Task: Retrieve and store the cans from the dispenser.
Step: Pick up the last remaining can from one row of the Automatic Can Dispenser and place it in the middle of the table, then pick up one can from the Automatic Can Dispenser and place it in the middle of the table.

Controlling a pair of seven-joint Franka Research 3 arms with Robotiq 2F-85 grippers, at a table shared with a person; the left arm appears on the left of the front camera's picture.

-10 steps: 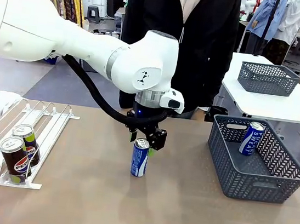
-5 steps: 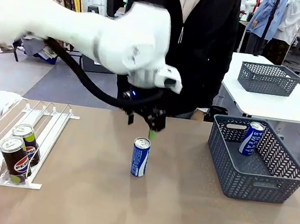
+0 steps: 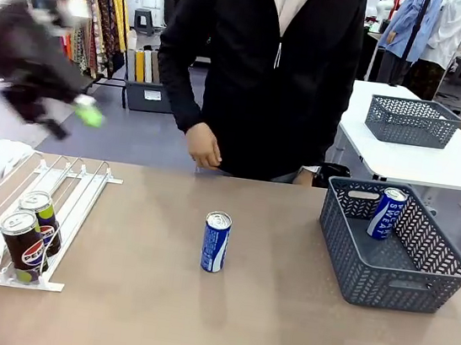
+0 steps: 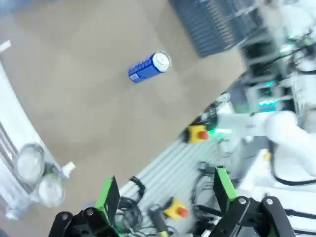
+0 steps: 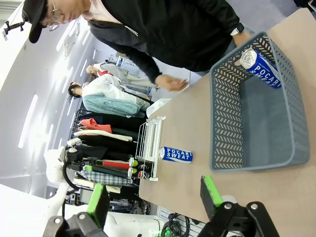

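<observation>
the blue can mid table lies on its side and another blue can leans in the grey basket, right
No: the slim blue drink can in the middle stands upright, as the front view shows. The second blue can does lean inside the dark grey mesh plastic basket.

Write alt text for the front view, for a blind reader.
A blue can stands upright mid-table, between a white dispenser holding two cans on the left and a grey basket with another blue can leaning inside on the right. A person stands behind; the blurred left pincer hovers upper left.
</observation>
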